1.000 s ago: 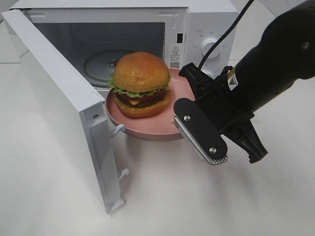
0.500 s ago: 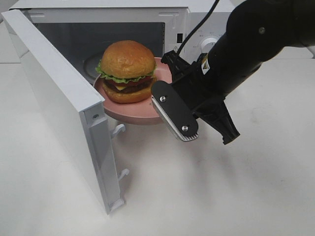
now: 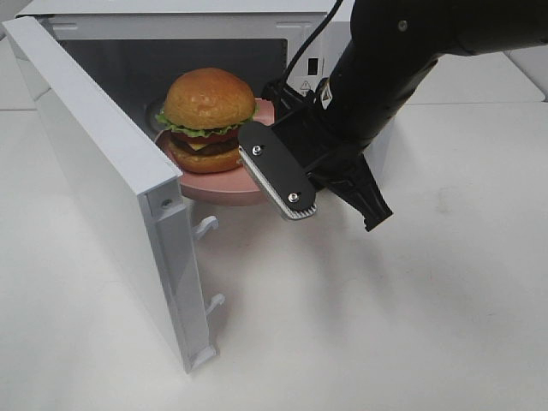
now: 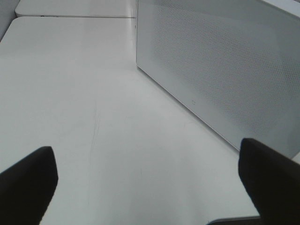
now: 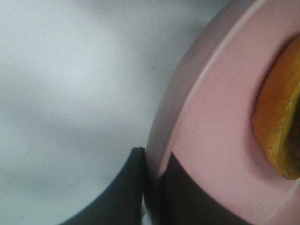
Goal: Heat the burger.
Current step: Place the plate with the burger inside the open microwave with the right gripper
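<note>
MICROWAVE, DOOR OPEN: My right jaws pinch the near rim of the pink plate (image 3: 218,182). In the right wrist view a dark finger lies on either face of that rim (image 5: 206,122). The burger (image 3: 205,116) stands upright on the plate, bun on top, with lettuce, tomato, cheese and patty stacked beneath. Its golden edge shows close to my grip (image 5: 281,126).

Plate and burger sit at the mouth of the white microwave (image 3: 214,17), partly inside the dark cavity and partly out over the table (image 3: 385,325). The microwave door (image 3: 94,163) is swung wide on the left of the high view. My black right arm reaches in from the right across the oven's front.

My left jaws are spread wide with nothing between them. Only their dark fingertips (image 4: 28,183) show, over bare table (image 4: 93,93). Ahead of them is a white perforated panel (image 4: 225,61), probably the door's outer face, though this view does not settle it.
</note>
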